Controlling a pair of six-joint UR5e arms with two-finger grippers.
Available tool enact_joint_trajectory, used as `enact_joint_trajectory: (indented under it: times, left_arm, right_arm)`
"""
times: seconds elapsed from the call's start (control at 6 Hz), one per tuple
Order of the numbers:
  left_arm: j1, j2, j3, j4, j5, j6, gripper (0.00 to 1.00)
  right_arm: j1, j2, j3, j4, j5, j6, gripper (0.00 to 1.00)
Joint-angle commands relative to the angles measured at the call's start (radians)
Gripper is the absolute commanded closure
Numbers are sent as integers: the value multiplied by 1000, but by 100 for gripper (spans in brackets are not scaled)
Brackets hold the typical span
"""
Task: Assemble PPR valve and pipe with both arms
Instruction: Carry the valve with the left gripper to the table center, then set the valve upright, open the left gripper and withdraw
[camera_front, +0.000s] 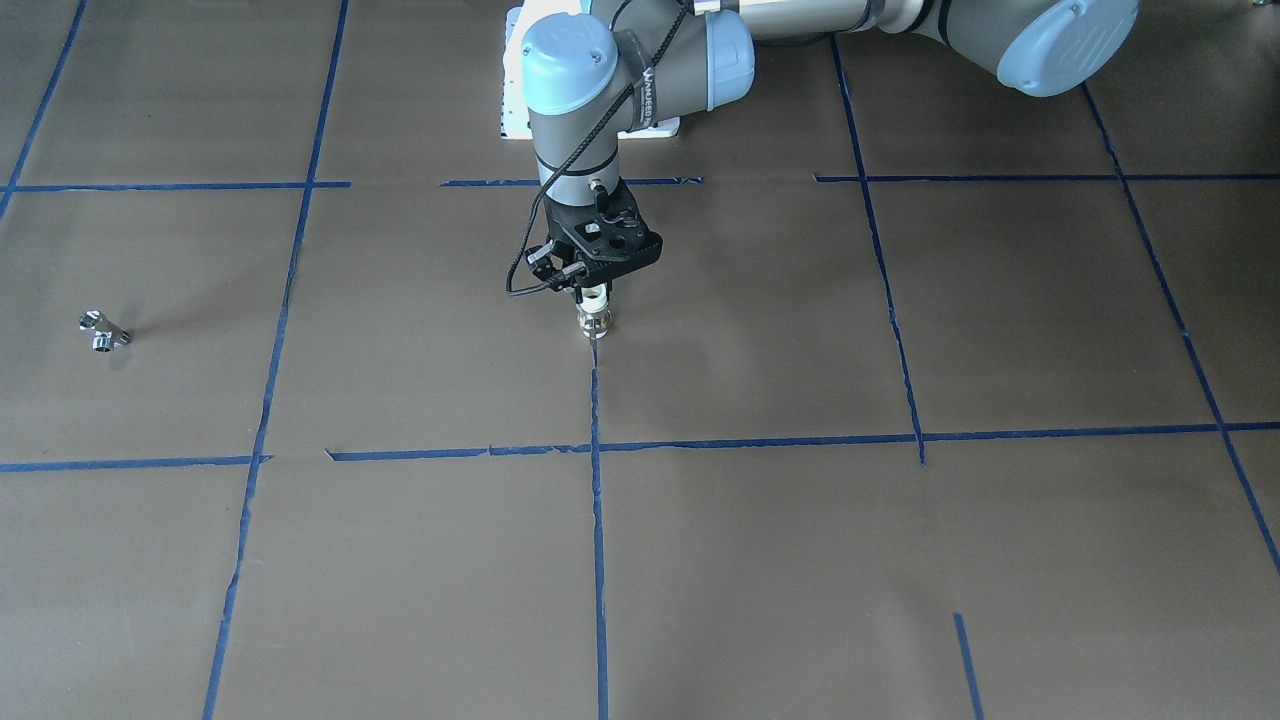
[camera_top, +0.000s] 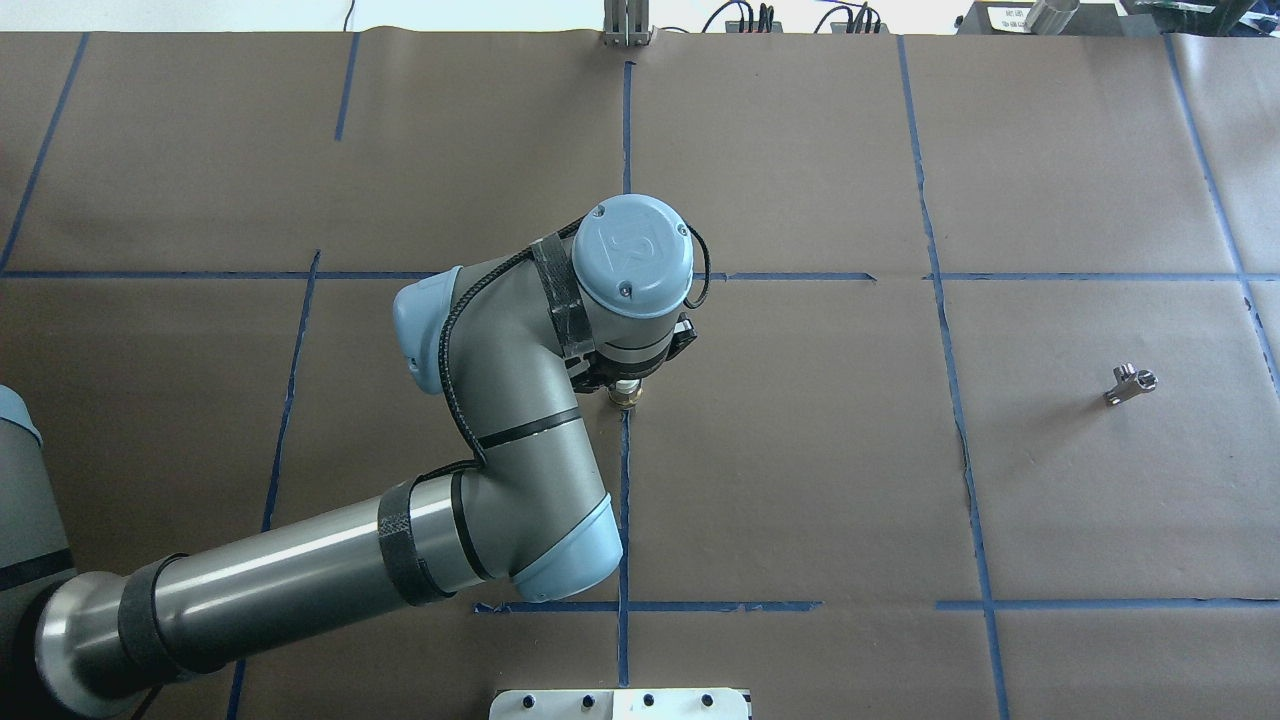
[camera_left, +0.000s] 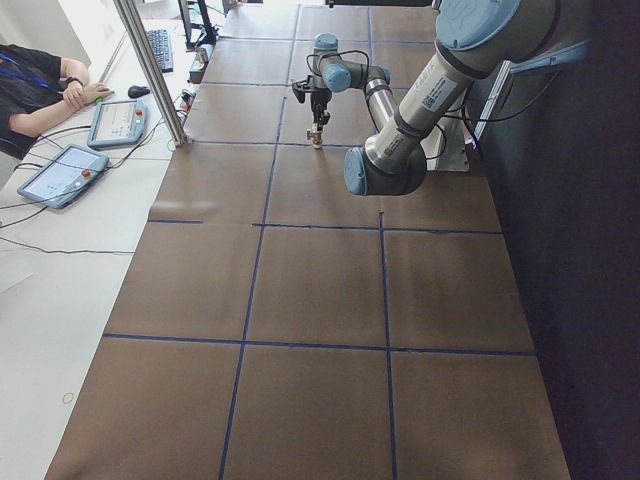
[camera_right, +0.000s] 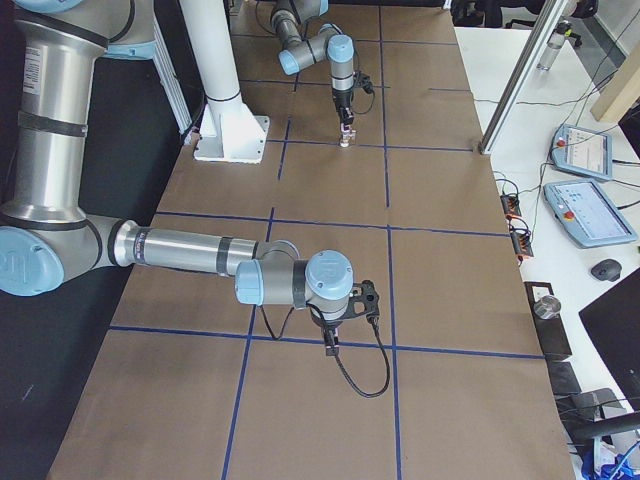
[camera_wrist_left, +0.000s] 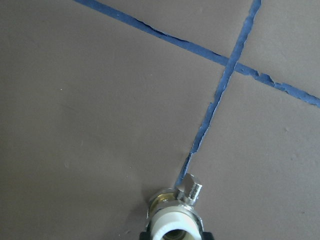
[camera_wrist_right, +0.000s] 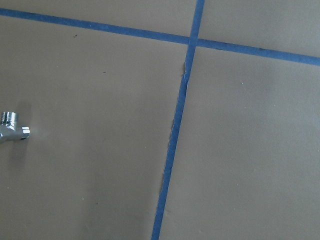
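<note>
Nearest in the right-side view, the right arm (camera_right: 190, 250) reaches out low over the brown table (camera_right: 450, 300), and its pincer (camera_right: 332, 346) hangs pointing down close to a crossing of blue tape lines (camera_right: 388, 200). Only that side view shows this pincer, so whether it is open or closed cannot be told. Its wrist camera catches a small chrome valve piece (camera_wrist_right: 11, 129) lying on its side on the table, alone and apart from the tape.

Farther along the table, well away from that piece, the left arm (camera_top: 500, 450) bends over the middle. Its pincer (camera_front: 595, 293) points straight down and is closed on a white-and-brass fitting (camera_front: 596, 318), gripping the white upper part. The fitting is upright, brass end down, with a short metal stub sticking out of its side. It sits partway along a blue tape line; whether its base touches the table cannot be told.

Beyond it stands the white pedestal (camera_right: 225, 90), at the table's edge
</note>
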Motion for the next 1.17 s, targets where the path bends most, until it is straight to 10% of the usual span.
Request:
enact_joint_trajectory:
  times: [0.0,0.17,1.0]
  left_arm:
    - [0,1,-5,-4,0,2,42]
    - [0,10,-11,-4,2,2,13]
    - [-60,239,-378,115,-9,378,1]
  right_arm:
    - [-2,0,0,0,0,0,0]
    - [-2,0,-2,0,2,0,0]
    - [-2,0,-2,0,0,0,0]
